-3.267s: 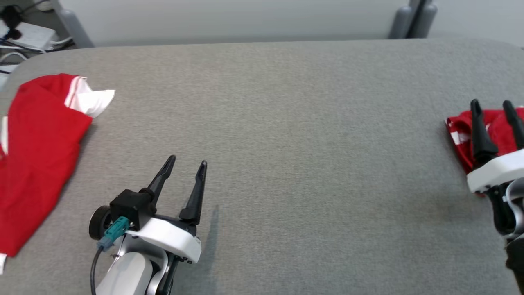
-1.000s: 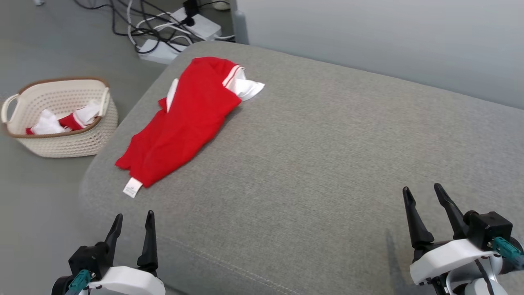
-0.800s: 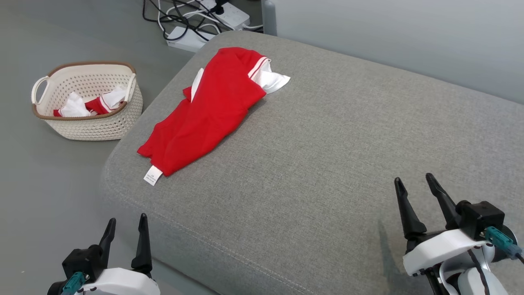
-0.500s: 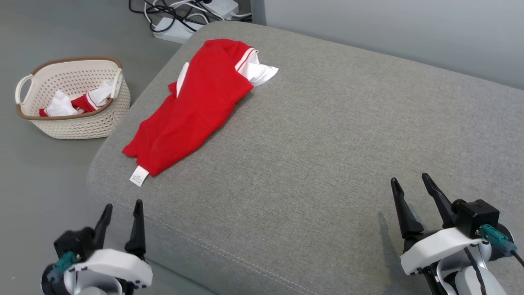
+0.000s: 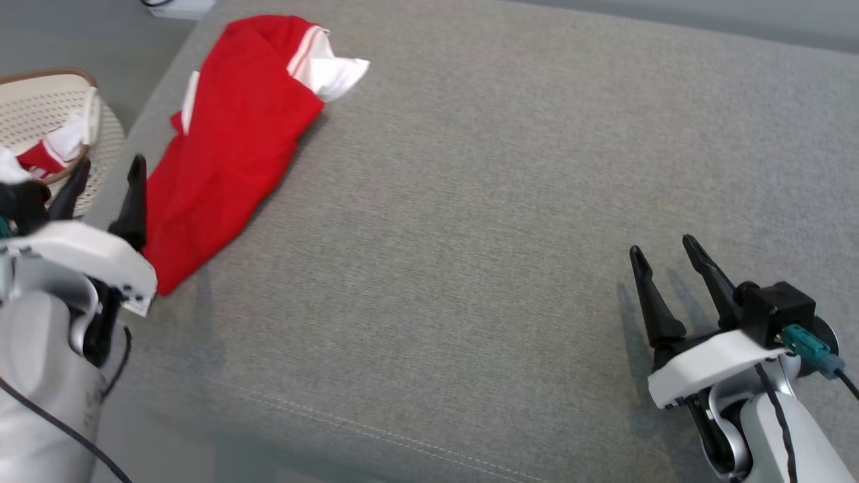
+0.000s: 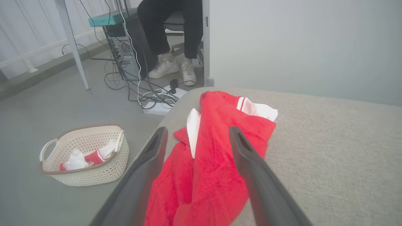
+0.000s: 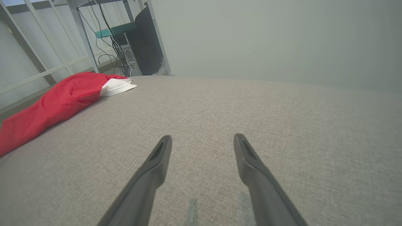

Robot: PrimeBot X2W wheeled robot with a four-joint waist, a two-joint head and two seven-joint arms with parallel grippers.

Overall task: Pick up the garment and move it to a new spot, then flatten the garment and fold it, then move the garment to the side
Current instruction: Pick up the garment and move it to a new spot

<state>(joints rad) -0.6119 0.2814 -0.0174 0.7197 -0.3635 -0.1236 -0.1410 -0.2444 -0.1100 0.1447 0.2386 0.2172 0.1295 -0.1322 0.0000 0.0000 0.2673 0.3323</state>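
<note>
A red garment (image 5: 231,144) with white trim lies crumpled along the left end of the grey cushion (image 5: 510,201); it also shows as the red garment (image 6: 213,163) in the left wrist view and the red garment (image 7: 53,105) at the left of the right wrist view. My left gripper (image 5: 111,171) hovers open at the garment's near left edge, nothing between its fingers. The left gripper (image 6: 196,135) looks along the cloth. My right gripper (image 5: 661,251) stands open over bare cushion at the lower right, far from the garment, and the right gripper (image 7: 202,139) is empty.
A cream basket (image 5: 47,111) holding red and white clothes stands on the floor left of the cushion, seen too as the basket (image 6: 91,157). Cables and a power strip (image 6: 160,100) lie beyond. A seated person's legs (image 6: 171,37) are at the back.
The head camera has tilted down and shifted, so the whole scene moved. My left gripper has moved across from the cushion's front edge to the garment's near left edge. The right gripper stays open.
</note>
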